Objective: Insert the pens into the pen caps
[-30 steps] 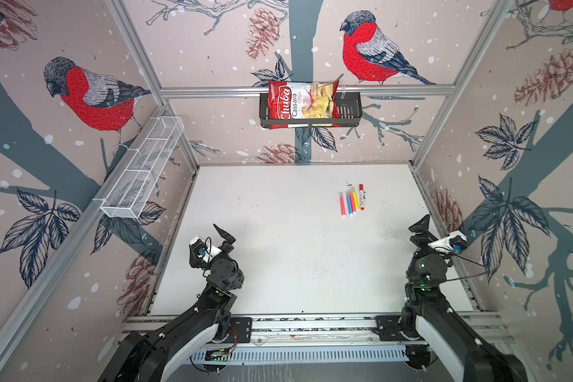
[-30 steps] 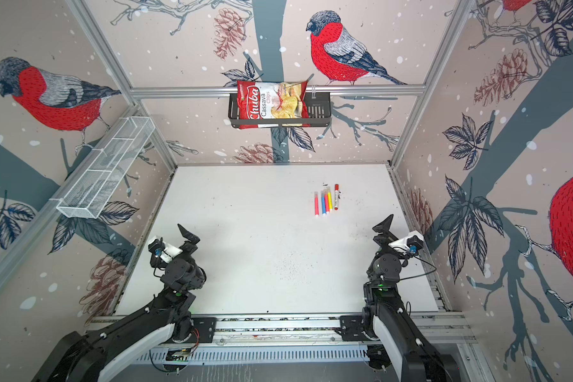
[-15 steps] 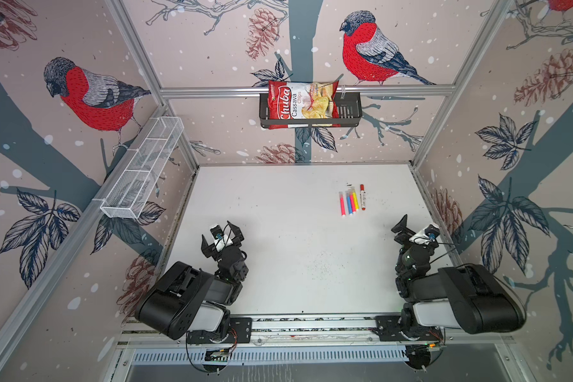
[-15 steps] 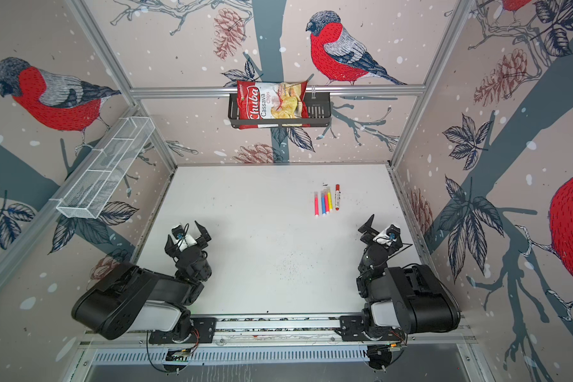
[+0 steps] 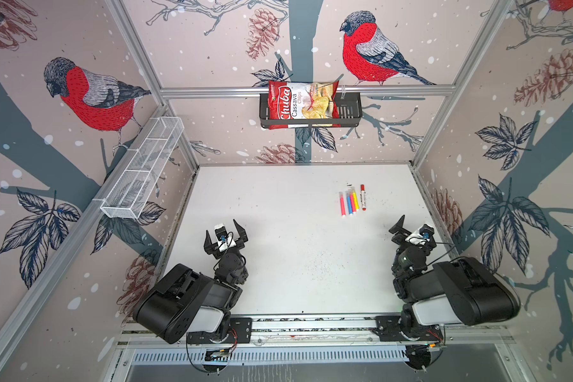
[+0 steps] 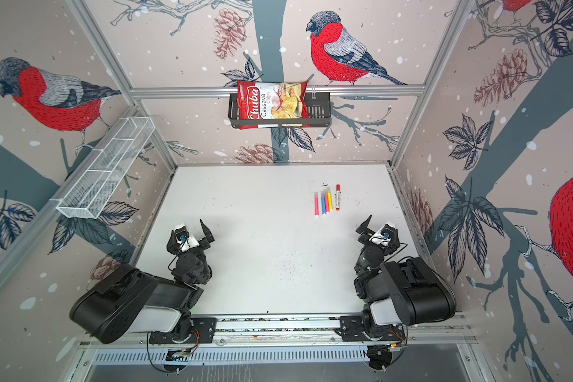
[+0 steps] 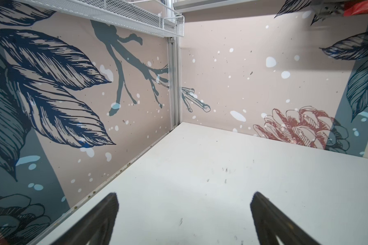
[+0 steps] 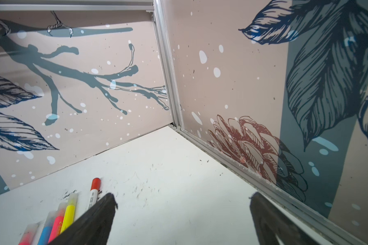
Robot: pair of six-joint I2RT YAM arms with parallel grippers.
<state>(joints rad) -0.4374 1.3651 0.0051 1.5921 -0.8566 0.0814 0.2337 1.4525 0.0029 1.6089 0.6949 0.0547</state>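
Observation:
The pens (image 5: 352, 201) lie side by side on the white table (image 5: 278, 231) at the back right. They are pink (image 6: 316, 205), blue, red, yellow (image 8: 69, 212) and a thicker white-barrelled one (image 8: 92, 196). Translucent whitish pen caps (image 8: 72, 196) sit on the slim pens' far ends, and a solid red cap (image 8: 95, 183) is on the white one. My left gripper (image 5: 224, 233) (image 7: 184, 195) hovers open and empty at the near left, far from the pens. My right gripper (image 5: 412, 228) (image 8: 183, 195) is open and empty at the near right. It stands short of the pens, which show beside one finger.
A black wall basket (image 5: 348, 114) with a chips bag (image 5: 301, 104) hangs on the back wall. A white wire shelf (image 5: 143, 172) runs along the left wall. Patterned walls close in the table on three sides. A metal rail (image 5: 311, 325) carries both arm bases at the front.
Both arms have folded, their elbows rising toward the camera. Both grippers have shifted a little farther onto the table. The jaws stay open and the pens have not moved.

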